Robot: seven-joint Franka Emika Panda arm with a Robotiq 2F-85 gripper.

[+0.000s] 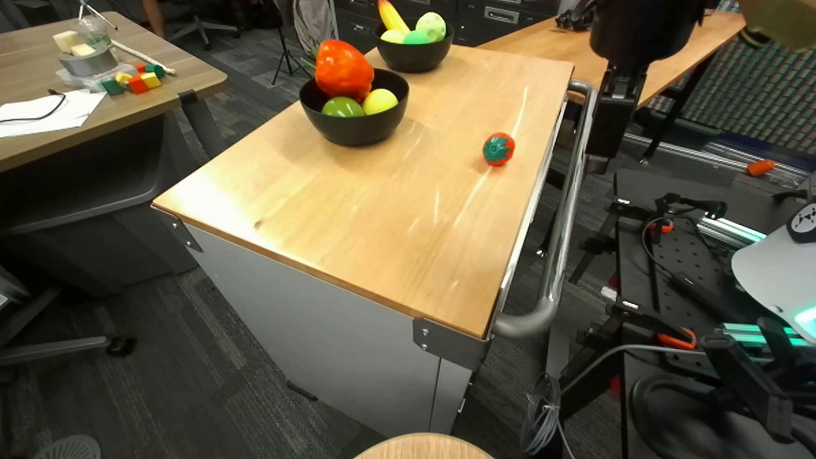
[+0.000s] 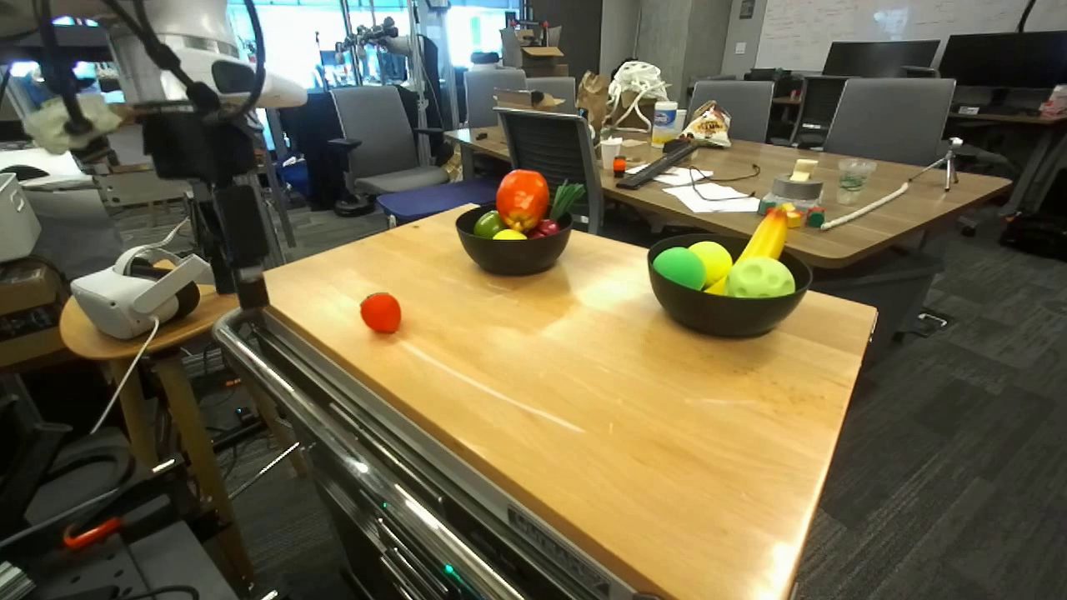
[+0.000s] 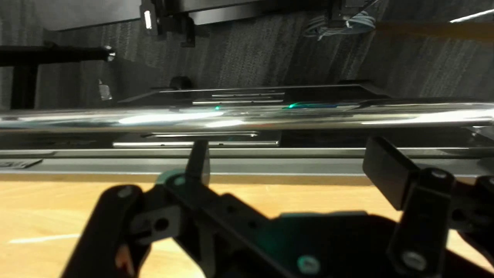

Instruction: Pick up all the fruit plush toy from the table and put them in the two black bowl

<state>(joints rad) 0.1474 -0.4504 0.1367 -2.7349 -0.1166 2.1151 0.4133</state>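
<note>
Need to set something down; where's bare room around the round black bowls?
Bare: between the lone round red plush toy and the wooden tabletop's end away from the yellow plush banana; also between the banana's black bowl and the shiny metal rail. Crowded: opposite the rail, where both loaded bowls stand.

Toy strawberry [image 1: 498,149] on wooden tabletop [image 1: 370,210], fruit [image 1: 380,101] in two black bowls [image 1: 354,128]

Dark red toy [image 2: 548,227] partly hidden in a black bowl [image 2: 517,257], pincer [image 3: 291,165] cut off by the wrist view's edge
</note>
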